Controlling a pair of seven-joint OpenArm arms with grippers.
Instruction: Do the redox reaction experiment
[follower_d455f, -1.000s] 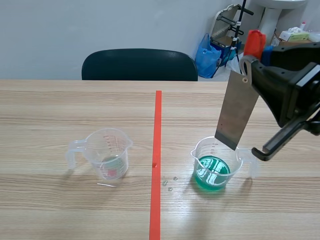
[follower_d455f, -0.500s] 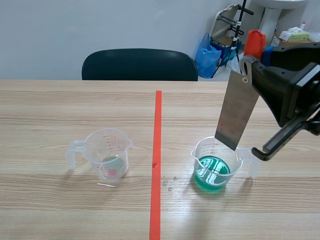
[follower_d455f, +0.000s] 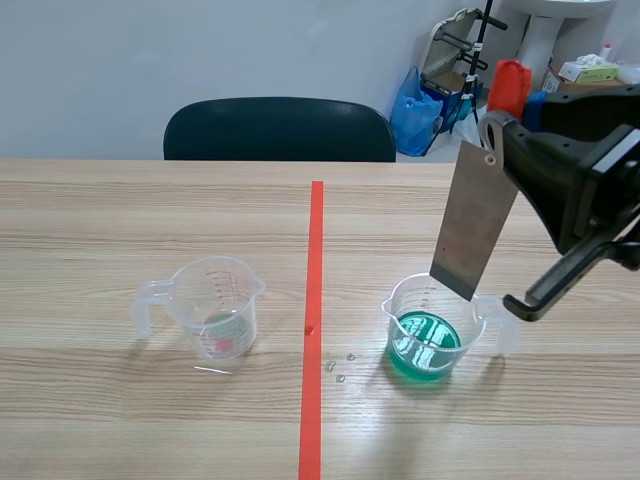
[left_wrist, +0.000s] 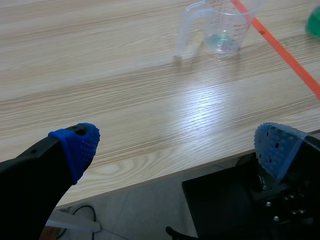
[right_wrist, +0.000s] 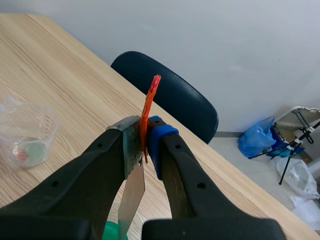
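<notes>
Wooden worktop (follower_d455f: 120, 220); right tool (right_wrist: 145, 137) is clamped tight on the top of a grey metal sheet (follower_d455f: 472, 225), which hangs tilted with its lower corner at the rim of the green-liquid measuring cup (follower_d455f: 430, 330), right of the tape line (follower_d455f: 314, 300). Left tool (left_wrist: 177, 142) is wide open and holds nothing, over the worktop's near edge. The near-empty measuring cup (follower_d455f: 212, 305) sits left of the line.

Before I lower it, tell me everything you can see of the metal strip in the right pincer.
The metal strip is a flat, dull grey rectangle with a small hole near its upper end. The right pincer is shut on that end, alongside an orange-red tab. It hangs tilted, its lower edge at the rim of the beaker of green liquid, not dipped in.
</notes>
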